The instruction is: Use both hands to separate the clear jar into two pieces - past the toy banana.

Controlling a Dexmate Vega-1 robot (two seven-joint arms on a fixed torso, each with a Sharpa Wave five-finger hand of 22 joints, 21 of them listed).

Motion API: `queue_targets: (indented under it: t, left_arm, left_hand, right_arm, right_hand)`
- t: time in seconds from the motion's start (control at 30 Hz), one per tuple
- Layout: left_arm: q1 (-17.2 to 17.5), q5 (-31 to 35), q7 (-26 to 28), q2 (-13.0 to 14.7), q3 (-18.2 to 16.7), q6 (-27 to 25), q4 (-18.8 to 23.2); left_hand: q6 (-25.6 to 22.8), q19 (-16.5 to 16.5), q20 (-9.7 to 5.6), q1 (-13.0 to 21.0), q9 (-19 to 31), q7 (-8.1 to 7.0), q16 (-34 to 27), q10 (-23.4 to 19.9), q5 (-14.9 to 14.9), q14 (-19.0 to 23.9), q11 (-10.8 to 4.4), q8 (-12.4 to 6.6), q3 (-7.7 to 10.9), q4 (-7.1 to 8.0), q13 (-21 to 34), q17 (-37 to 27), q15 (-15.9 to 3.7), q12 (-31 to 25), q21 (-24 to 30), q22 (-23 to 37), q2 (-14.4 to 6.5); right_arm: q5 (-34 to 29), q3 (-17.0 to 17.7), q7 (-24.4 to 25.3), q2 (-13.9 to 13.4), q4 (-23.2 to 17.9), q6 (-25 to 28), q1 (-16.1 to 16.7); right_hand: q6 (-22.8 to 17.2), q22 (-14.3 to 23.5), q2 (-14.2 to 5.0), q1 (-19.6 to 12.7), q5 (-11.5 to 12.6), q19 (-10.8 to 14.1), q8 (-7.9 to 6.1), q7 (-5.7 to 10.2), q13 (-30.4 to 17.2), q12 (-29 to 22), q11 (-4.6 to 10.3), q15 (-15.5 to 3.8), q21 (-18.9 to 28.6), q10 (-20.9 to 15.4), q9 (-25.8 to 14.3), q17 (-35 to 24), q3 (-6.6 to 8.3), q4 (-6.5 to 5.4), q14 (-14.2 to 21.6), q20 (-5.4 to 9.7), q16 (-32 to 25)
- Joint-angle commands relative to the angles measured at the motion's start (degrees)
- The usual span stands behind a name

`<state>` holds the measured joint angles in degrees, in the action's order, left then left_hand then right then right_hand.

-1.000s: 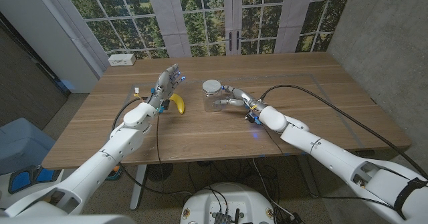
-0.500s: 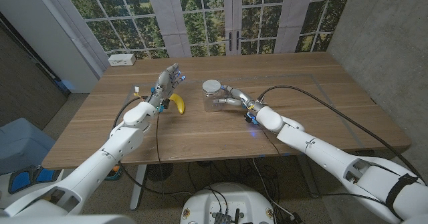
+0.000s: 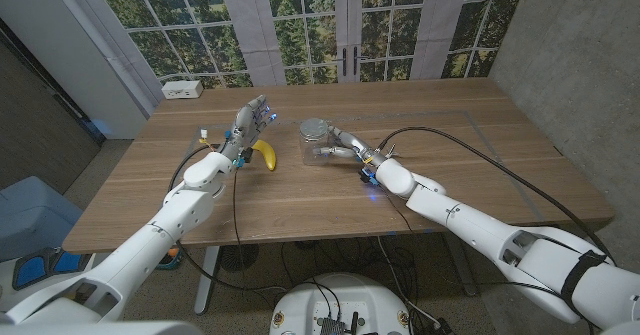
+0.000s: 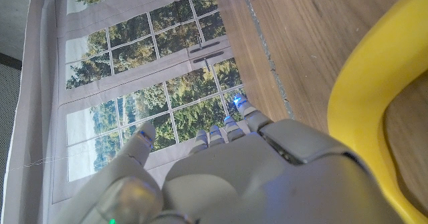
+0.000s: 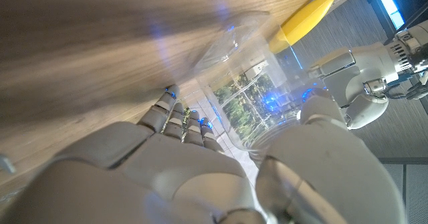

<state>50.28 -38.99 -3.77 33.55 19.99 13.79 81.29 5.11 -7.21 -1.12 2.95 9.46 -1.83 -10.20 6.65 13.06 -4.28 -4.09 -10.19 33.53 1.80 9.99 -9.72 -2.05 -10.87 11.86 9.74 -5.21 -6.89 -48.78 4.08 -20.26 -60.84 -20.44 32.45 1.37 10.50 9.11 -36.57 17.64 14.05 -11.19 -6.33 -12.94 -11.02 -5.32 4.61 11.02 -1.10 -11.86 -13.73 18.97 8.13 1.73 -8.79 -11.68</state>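
From my head view, my right hand (image 3: 345,147) is open around the clear jar (image 3: 317,145), which stands on the wooden table (image 3: 450,125) near the middle with its grey lid (image 3: 313,128) on top. The toy banana (image 3: 264,153) lies just to the left of the jar, apart from it. My left hand (image 3: 250,123) is raised above the table just beside the banana, fingers spread and straight, holding nothing. A white box (image 3: 182,89) sits at the far left edge of the table, and a small white-topped thing (image 3: 204,134) stands near my left forearm; I cannot tell what it is. A black cable (image 3: 480,147) runs along my right arm across the table.

From my left wrist view, I see the back of my left hand (image 4: 221,174), its fingers reaching out, apart from one another and closed on nothing. The toy banana (image 4: 374,90) curves right next to it on the wood.

From my right wrist view, my right hand (image 5: 200,164) is open around the clear jar (image 5: 257,97), fingers on one side and thumb on the other. Through and beyond the jar show the banana (image 5: 304,17) and my left arm (image 5: 368,70).
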Motion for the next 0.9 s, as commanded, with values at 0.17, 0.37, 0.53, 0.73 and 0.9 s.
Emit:
queue_targets:
  t: [0.17, 0.37, 0.53, 0.73, 0.9]
  left_arm:
    - [0.2, -0.3, -0.2, 0.2, -0.3, 0.1, -0.2]
    - [0.3, -0.4, -0.3, 0.1, -0.4, 0.0, -0.2]
    - [0.2, -0.5, -0.7, 0.1, -0.3, 0.2, -0.3]
    - [0.2, -0.7, -1.0, 0.1, -0.4, 0.3, -0.3]
    - [0.1, -0.9, -1.2, 0.2, -0.4, 0.1, -0.2]
  left_hand:
    - [0.1, -0.7, 0.12, -0.6, 0.3, 0.28, -0.4, -0.1, 0.2, 0.4, 0.01, -0.17, 0.01, -0.4, 0.1, -0.2, -1.3, -0.3, 0.1, 0.2, -1.5]
    - [0.0, -0.9, 0.42, -0.6, 0.3, 0.28, -0.4, -0.2, 0.2, 0.6, 0.22, -0.21, 0.03, -0.5, 0.1, -0.1, -1.03, -0.3, 0.1, 0.2, -1.4]
    - [0.0, -1.0, 0.53, -0.6, 0.3, 0.2, -0.3, -0.2, 0.2, 0.7, 0.19, -0.2, 0.04, -0.6, 0.1, -0.1, -0.91, -0.3, 0.1, 0.2, -1.4]
    - [0.0, -1.2, 1.04, -0.6, 0.3, 0.12, -0.4, -0.4, 0.1, 1.1, 0.41, -0.19, -0.02, -0.85, 0.1, -0.1, -0.74, -0.3, 0.0, 0.2, -1.1]
    - [0.0, -1.4, 1.14, -0.5, 0.3, 0.15, -0.3, -0.5, 0.1, 1.2, 0.51, -0.18, -0.02, -0.97, 0.1, -0.1, -0.67, -0.3, 0.1, 0.3, -1.0]
  right_arm:
    - [0.4, -1.8, -2.5, 1.5, 1.1, -0.3, -0.6]
    - [1.1, -1.7, -2.3, 1.7, -0.6, 1.4, 0.7]
    - [0.6, -1.2, 1.9, 3.0, -0.1, 1.9, 1.8]
    - [-0.2, -1.5, 6.7, 5.8, 4.2, 1.3, 1.7]
    - [-1.3, -2.6, 10.2, 8.1, 8.8, 0.5, 1.0]
  right_hand:
    - [1.8, 0.2, -0.6, 0.0, 1.3, -5.9, -0.13, -1.13, -0.4, -0.3, -1.03, 1.82, -1.0, 1.5, -0.2, -1.0, -1.42, -0.3, -2.9, -2.81, -0.3]
    - [2.9, 0.2, -0.65, 0.6, 1.9, -9.0, -0.02, -2.38, -0.5, -0.4, -2.64, 2.59, -1.0, 2.4, -0.3, -1.5, -2.36, -0.65, -4.2, -3.4, -0.4]
    - [1.2, 0.2, -1.91, 1.0, 2.4, -9.3, -1.08, -2.43, -0.7, -1.8, -2.13, 2.01, -0.2, -0.3, -0.4, -2.2, -2.75, -1.17, -2.3, -3.32, -1.7]
    - [-2.1, 0.2, -5.09, -4.5, 2.0, -5.0, -3.16, -1.48, -2.0, -3.7, 1.1, -1.04, 1.7, -4.6, -1.0, -3.5, -0.68, 0.94, 3.1, -3.11, -4.8]
    - [-5.3, 0.2, -5.66, -8.7, 0.3, -1.9, -6.08, 0.77, -4.5, -6.2, 5.53, -4.29, 2.5, -9.6, -2.1, -5.5, 0.12, 1.45, 8.2, -2.19, -7.9]
